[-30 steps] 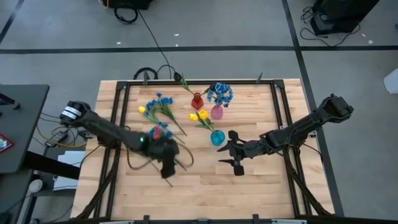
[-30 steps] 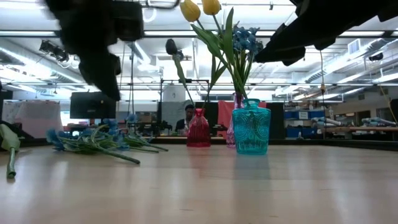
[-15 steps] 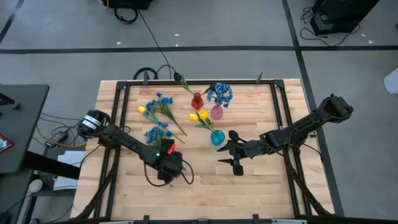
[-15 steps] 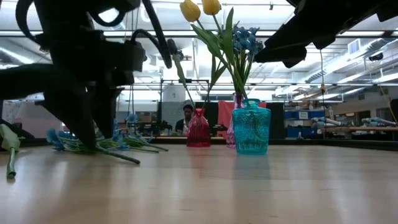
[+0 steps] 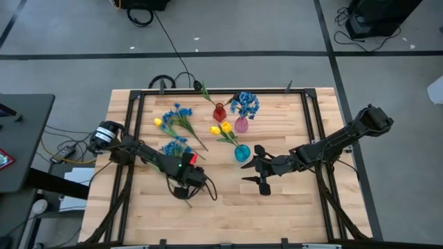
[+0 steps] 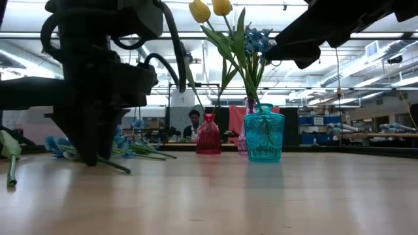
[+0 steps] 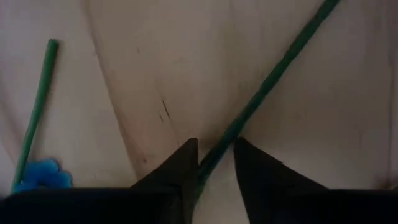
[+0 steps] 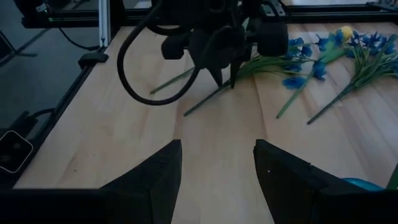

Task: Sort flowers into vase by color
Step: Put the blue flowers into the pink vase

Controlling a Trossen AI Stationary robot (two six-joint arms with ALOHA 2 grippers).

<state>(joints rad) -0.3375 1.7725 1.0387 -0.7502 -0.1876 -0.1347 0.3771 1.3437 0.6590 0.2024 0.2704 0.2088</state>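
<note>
My left gripper (image 5: 185, 191) is down at the table, its fingers pointing down and standing open on either side of a green stem (image 7: 267, 87). That stem lies flat and runs back to a loose blue spray (image 5: 174, 146). More loose blue and yellow flowers (image 5: 176, 117) lie farther back. The teal vase (image 5: 241, 153) holds yellow tulips (image 6: 210, 9), the pink vase (image 5: 241, 125) holds blue blossoms (image 5: 245, 104), and the red vase (image 5: 219, 112) holds a dark bloom (image 6: 179, 49). My right gripper (image 5: 255, 173) waits open above the table, beside the teal vase. My left gripper comes from above, its fingers across the stem near its free end (image 7: 214, 155). The stem lies flat on the table and rests against the inner side of one finger (image 7: 185, 158). A gap shows at the other finger.
The three vases stand close together behind the table's middle. A second bare stem (image 8: 171, 81) lies beside the left gripper. A green stem (image 6: 10, 156) lies at the left in the low view. Bare wood spreads along the near edge. A person sits in the room behind.
My left gripper has come down from well above the table to the tabletop, shifting slightly toward the near edge, and now stands over the stem. The right arm and the flowers have kept still.
</note>
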